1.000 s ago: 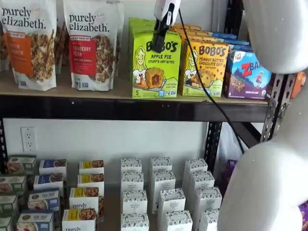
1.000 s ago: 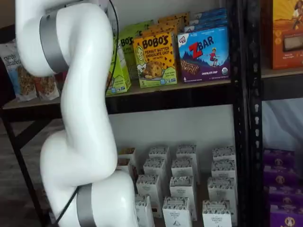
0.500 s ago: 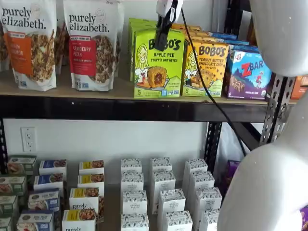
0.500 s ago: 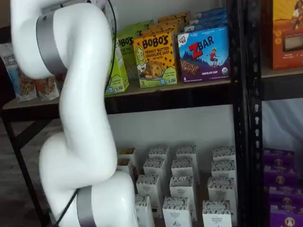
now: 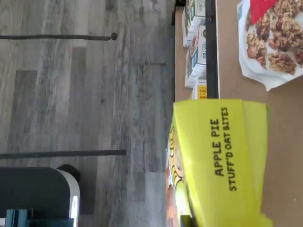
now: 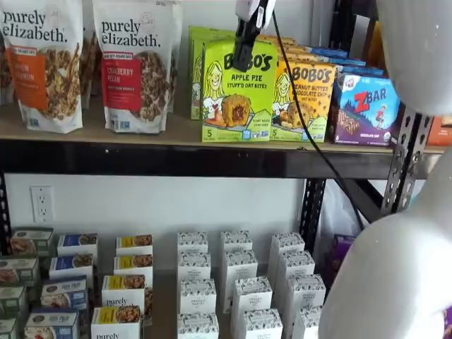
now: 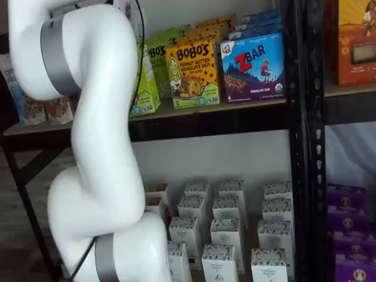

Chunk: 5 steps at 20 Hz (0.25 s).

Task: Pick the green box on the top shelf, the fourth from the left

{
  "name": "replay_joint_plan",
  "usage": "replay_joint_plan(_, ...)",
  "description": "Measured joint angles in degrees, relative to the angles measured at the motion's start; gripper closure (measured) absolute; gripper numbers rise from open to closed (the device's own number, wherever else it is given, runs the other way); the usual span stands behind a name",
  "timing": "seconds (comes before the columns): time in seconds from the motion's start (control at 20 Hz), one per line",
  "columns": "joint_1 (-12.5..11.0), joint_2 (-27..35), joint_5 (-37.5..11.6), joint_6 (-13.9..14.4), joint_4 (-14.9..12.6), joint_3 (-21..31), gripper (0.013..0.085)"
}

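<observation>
A: Where is the green box (image 6: 239, 90)?
B: Held upright in the gripper, just off the top shelf (image 6: 176, 134) and out past its front edge; the yellow-orange Bobo's box (image 6: 308, 99) sits just beside it at three o'clock; granola bags (image 6: 134, 63) at nine o'clock.
A: And the gripper (image 6: 247, 39)?
B: Its black fingers hang over the box's top edge, side-on; they are clamped on the box.

White arm (image 7: 94, 147) before green box (image 7: 145, 88)
</observation>
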Motion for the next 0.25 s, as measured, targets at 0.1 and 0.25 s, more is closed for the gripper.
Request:
replay_joint_plan(0.1,-0.24,-0.52,0.21,-0.15,0.15,0.34,0.0770)
replay_joint_plan(0.25,-0.48,-1.49,0.15,-0.35,0.19,1.18,0.0770)
